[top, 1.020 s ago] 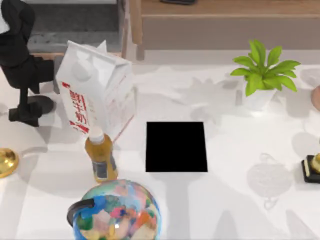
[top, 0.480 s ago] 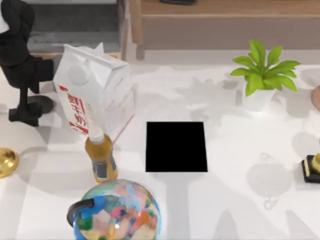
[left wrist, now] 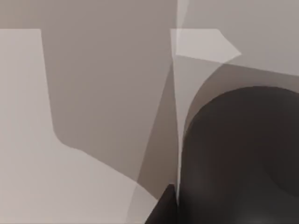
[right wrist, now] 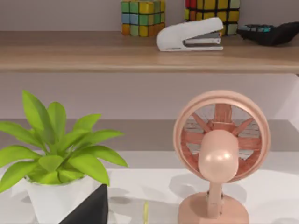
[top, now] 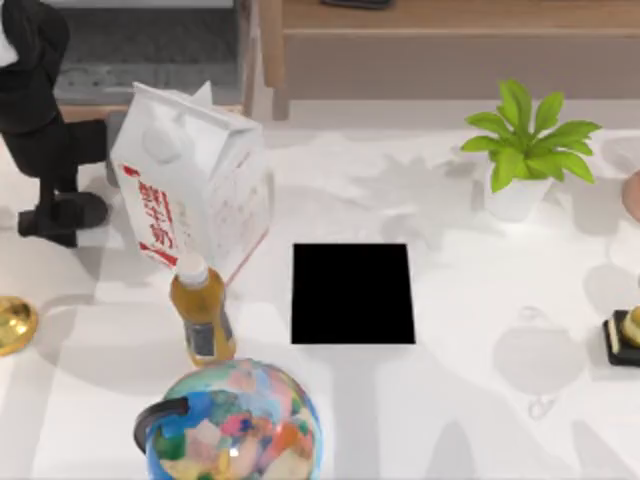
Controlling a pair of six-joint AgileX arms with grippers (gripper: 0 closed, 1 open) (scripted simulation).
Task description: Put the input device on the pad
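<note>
Left arm [top: 45, 130] at table's far-left edge

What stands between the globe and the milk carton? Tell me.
The top view shows an amber bottle with a white cap standing between the globe and the milk carton.

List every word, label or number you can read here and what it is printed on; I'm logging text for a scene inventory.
Milk carton: red characters run down its side panel, too blurred to read.
Yellow drink bottle: a dark label band, its text too small to read.
Globe: coloured patches, no legible names.
White stapler on the shelf: no readable marking.
Black pad: plain, no text.
</note>
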